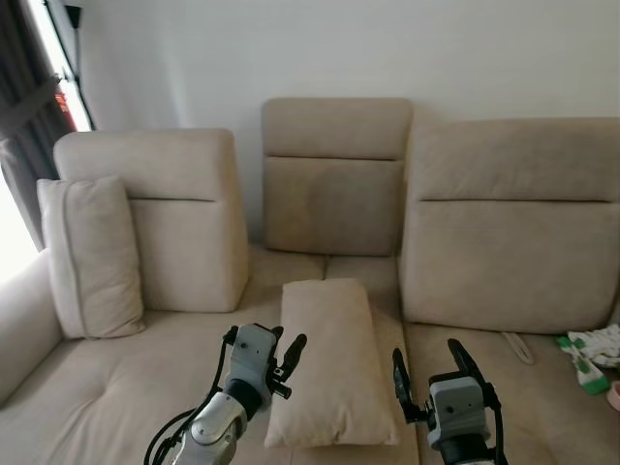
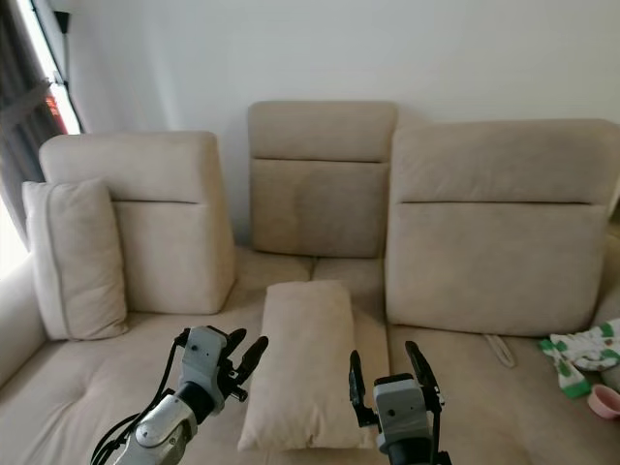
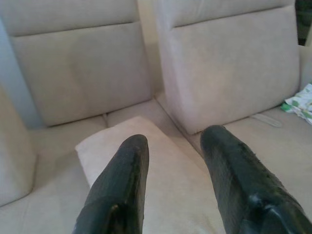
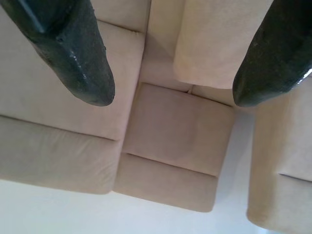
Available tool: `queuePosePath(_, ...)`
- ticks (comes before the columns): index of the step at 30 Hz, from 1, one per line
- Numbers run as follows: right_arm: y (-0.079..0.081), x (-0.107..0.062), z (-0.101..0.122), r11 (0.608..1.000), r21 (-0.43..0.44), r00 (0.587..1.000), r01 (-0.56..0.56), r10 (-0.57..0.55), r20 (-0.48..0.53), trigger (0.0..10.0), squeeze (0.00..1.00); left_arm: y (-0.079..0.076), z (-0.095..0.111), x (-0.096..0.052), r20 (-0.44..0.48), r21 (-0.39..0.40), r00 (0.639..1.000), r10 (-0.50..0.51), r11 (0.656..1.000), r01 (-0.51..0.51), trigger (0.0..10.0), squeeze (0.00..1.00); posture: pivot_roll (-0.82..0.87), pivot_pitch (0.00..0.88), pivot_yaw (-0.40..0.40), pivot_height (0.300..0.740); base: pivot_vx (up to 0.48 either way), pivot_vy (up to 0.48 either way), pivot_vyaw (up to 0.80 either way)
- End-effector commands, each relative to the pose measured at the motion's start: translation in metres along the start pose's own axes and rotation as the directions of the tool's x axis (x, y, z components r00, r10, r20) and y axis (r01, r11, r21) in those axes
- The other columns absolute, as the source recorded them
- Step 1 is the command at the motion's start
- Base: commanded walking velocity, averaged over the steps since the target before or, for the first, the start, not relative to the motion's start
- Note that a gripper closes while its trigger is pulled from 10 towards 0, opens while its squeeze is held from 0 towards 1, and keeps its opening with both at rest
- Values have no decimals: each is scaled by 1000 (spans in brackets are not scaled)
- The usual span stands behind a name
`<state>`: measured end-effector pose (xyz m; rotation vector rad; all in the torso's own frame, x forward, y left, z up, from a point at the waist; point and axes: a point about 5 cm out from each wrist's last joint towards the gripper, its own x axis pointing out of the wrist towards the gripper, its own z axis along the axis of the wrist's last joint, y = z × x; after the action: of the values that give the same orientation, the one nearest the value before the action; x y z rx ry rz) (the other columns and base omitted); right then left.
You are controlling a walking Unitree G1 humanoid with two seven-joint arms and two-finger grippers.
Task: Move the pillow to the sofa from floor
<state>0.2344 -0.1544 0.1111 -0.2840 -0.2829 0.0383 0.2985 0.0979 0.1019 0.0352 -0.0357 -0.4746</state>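
Note:
A beige pillow (image 1: 329,358) lies flat on the seat of the beige sofa (image 1: 116,373), in the middle, its long side running front to back. My left gripper (image 1: 288,347) hovers open just beside the pillow's left edge, nothing between its fingers (image 3: 124,185). To the right of the pillow's near corner, my right gripper (image 1: 426,363) stands open and holds nothing. In the left wrist view the pillow (image 3: 161,170) lies just beyond the fingertips. The right wrist view looks past its fingers (image 4: 78,53) at the sofa's back cushions (image 4: 175,131).
A second beige pillow (image 1: 89,257) stands upright against the left back cushion. A white and green cloth (image 1: 591,354) and a pink thing (image 2: 606,401) lie on the right end of the seat. A window with a dark curtain (image 1: 24,107) is at the far left.

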Motion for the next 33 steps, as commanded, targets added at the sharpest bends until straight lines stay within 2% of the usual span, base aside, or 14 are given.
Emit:
queuePosePath(1, 1, 1, -2, 1000, 12, 1000, -9, 9, -5, 10000, 0, 1, -3, -3, -21, -7, 1000, 5, 1000, -5, 10000, 0, -71, 0, 75, 740, 0, 0, -800)
queuePosePath(10, -2, 3, -4, 1000, 12, 1000, -1, 1, -15, 10000, 0, 1, -2, -3, -31, -18, 999, 9, 1000, -10, 10000, 0, -70, 0, 74, 740, 0, 0, -646)
queuePosePath(33, 0, 2, -9, 1000, 11, 999, 0, 1, -41, 10000, 0, -5, -7, -5, -54, -46, 998, -30, 999, 27, 10000, 0, -71, 0, 70, 740, 0, 0, 0)
